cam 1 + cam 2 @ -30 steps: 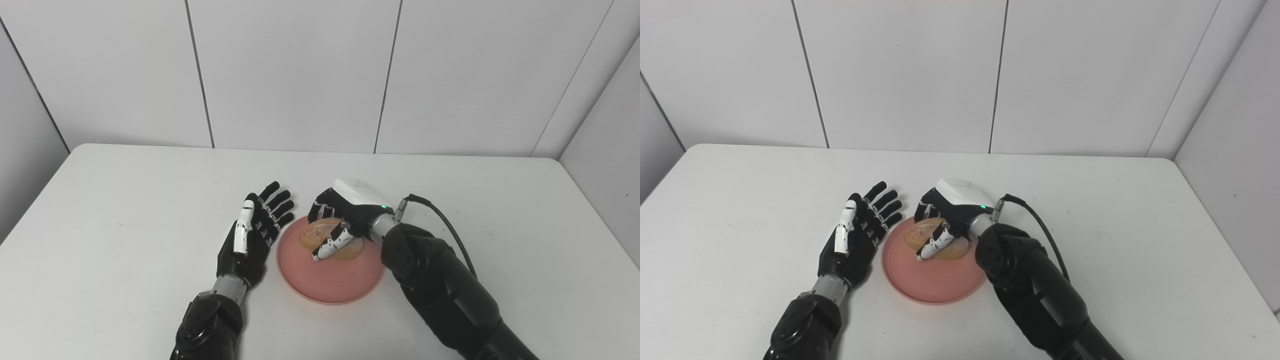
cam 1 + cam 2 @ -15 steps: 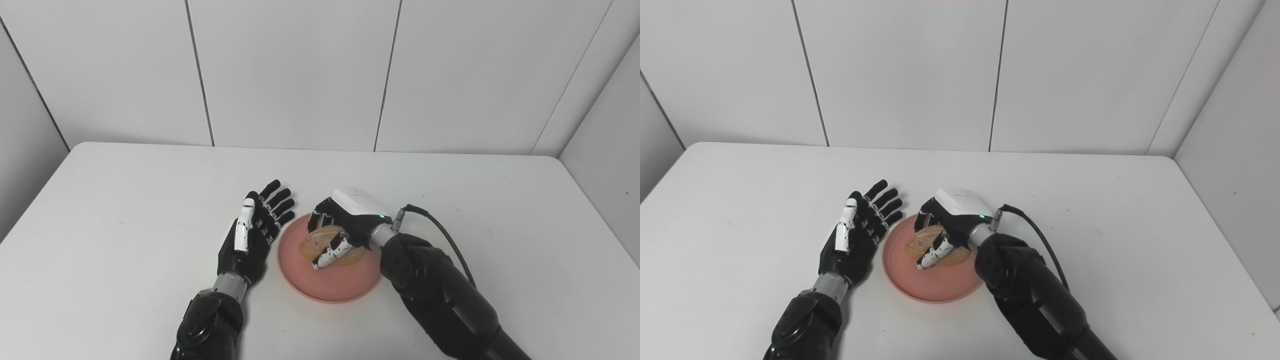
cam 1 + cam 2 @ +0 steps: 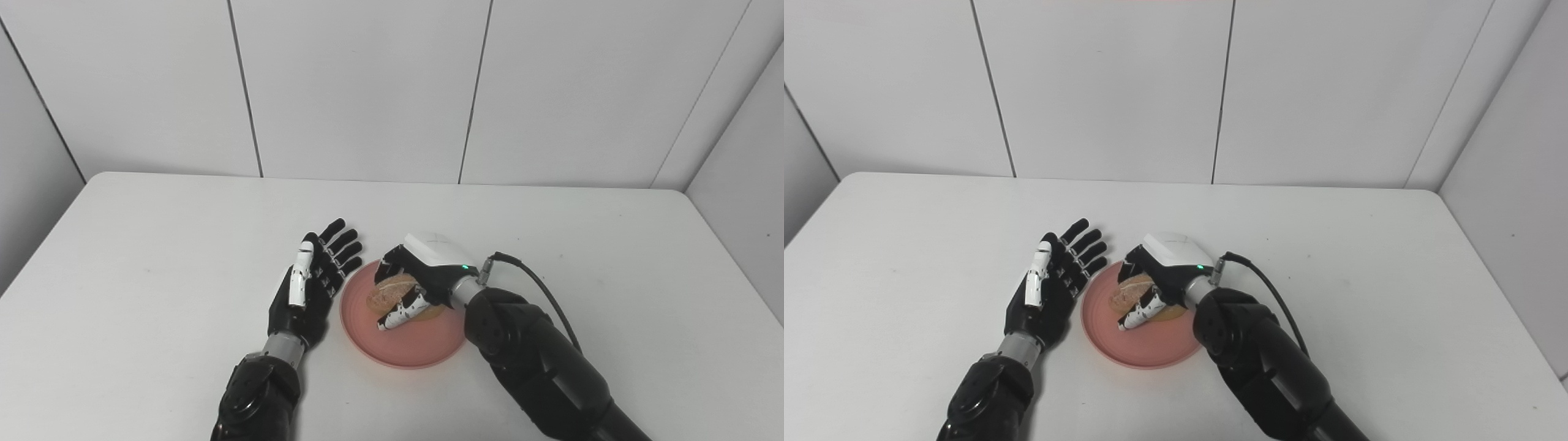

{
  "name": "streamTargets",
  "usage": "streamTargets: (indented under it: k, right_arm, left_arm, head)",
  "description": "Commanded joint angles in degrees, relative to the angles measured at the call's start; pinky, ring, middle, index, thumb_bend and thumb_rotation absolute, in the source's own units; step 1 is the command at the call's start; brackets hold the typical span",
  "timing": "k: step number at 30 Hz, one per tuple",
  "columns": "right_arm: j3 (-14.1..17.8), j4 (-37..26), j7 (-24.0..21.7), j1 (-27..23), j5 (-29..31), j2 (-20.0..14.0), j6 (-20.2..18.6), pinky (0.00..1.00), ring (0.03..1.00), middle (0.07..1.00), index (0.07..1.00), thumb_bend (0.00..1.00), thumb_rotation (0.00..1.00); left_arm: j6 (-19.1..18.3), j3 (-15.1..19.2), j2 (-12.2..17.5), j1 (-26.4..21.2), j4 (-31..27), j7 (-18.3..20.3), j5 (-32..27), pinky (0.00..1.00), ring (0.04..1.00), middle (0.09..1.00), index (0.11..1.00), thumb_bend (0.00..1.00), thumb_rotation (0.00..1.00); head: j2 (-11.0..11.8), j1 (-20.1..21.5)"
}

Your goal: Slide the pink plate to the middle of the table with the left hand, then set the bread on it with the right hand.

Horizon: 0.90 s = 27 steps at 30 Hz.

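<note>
Bread [image 3: 392, 291] on the plate [image 3: 404, 343], toward its far side, with the right hand [image 3: 422, 278] wrapped over it from above, thumb and fingers closed around the loaf. Plate roughly mid-table, flat. Left hand [image 3: 315, 285] just beside the plate's left rim, palm up, fingers spread, holding nothing.

Judged step: release. Best done by opening the fingers wide before any lift, then rising straight up (a sideways pull would likely drag the loaf or nudge the plate). Worth watching the thumb, tucked under the near side of the bread.

Room: table [image 3: 153, 245] bare and wide to left, right and back; edges well apart from the plate. Only crowding on the plate's left, where the idle hand sits near the rim.
</note>
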<state>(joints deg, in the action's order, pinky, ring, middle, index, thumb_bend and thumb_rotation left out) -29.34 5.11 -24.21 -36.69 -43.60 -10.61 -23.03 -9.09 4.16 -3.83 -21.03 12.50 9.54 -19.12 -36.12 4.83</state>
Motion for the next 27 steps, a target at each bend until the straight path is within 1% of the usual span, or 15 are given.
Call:
streamTargets:
  k: [1, 4, 7, 9, 14, 19, 21, 24, 27]
  right_arm:
    - [0.1, -1.2, -1.3, -0.4, -0.6, -0.4, -1.5, 0.54, 0.652, 0.718, 0.792, 0.85, 0.31]
    - [-0.1, -2.6, -2.7, -0.6, -1.4, -0.5, -2.6, 0.54, 0.67, 0.741, 0.82, 0.88, 0.34]
    - [0.1, -4.2, -4.3, -0.8, -2.1, -0.5, -3.4, 0.57, 0.713, 0.792, 0.852, 0.93, 0.36]
    - [0.4, -5.2, -5.6, -0.9, -2.7, -0.6, -3.7, 0.7, 0.813, 0.869, 0.877, 0.97, 0.39]
    - [1.4, -7.3, -8.5, -1.4, -3.6, -0.8, -3.8, 0.76, 0.865, 0.921, 0.91, 1.0, 0.42]
    - [3.0, -9.3, -10.1, -1.8, -3.1, -1.0, -3.8, 0.77, 0.879, 0.939, 0.939, 1.0, 0.44]
    - [3.9, -10.4, -10.1, -1.8, -1.9, -1.1, -3.5, 0.77, 0.879, 0.938, 0.946, 1.0, 0.44]
    - [5.9, -12.4, -9.8, -1.5, 1.0, -1.4, -2.9, 0.78, 0.883, 0.937, 0.956, 1.0, 0.47]
    - [7.1, -14.5, -9.3, -1.1, 2.5, -2.0, -2.4, 0.78, 0.881, 0.931, 0.956, 1.0, 0.5]
  left_arm:
    - [-1.1, -0.3, -0.5, 0.3, 0.9, -0.9, 0.5, 0.86, 0.853, 0.841, 0.829, 0.37, 1.0]
    - [-1.0, -0.2, -0.5, 0.3, 1.0, -0.8, 0.4, 0.86, 0.852, 0.839, 0.827, 0.37, 1.0]
    - [-0.9, -0.2, -0.5, 0.3, 1.0, -0.7, 0.3, 0.86, 0.854, 0.841, 0.828, 0.37, 1.0]
    - [-0.9, -0.3, -0.4, 0.3, 1.0, -0.7, 0.5, 0.86, 0.857, 0.843, 0.832, 0.37, 1.0]
    - [-0.9, -0.4, -0.4, 0.4, 0.8, -0.5, 0.6, 0.87, 0.864, 0.847, 0.833, 0.37, 1.0]
    - [-0.6, -0.5, -0.2, 0.3, 1.2, -0.1, 0.5, 0.87, 0.871, 0.854, 0.839, 0.37, 1.0]
    - [-0.5, -0.5, -0.1, 0.2, 1.3, 0.2, 0.4, 0.87, 0.875, 0.864, 0.845, 0.37, 1.0]
    - [-1.1, -0.3, -0.1, 0.2, 1.2, 0.3, -0.2, 0.87, 0.88, 0.871, 0.852, 0.37, 1.0]
    - [-1.4, -0.1, -0.1, 0.2, 1.2, 0.5, -0.6, 0.88, 0.879, 0.868, 0.852, 0.37, 1.0]
  head:
    - [0.0, 0.0]
    - [0.1, 0.0]
    - [0.1, 0.0]
    - [0.1, 0.0]
    - [0.1, 0.1]
    - [0.2, 0.1]
    - [0.2, 0.2]
    - [0.3, 0.3]
    - [0.5, 0.4]
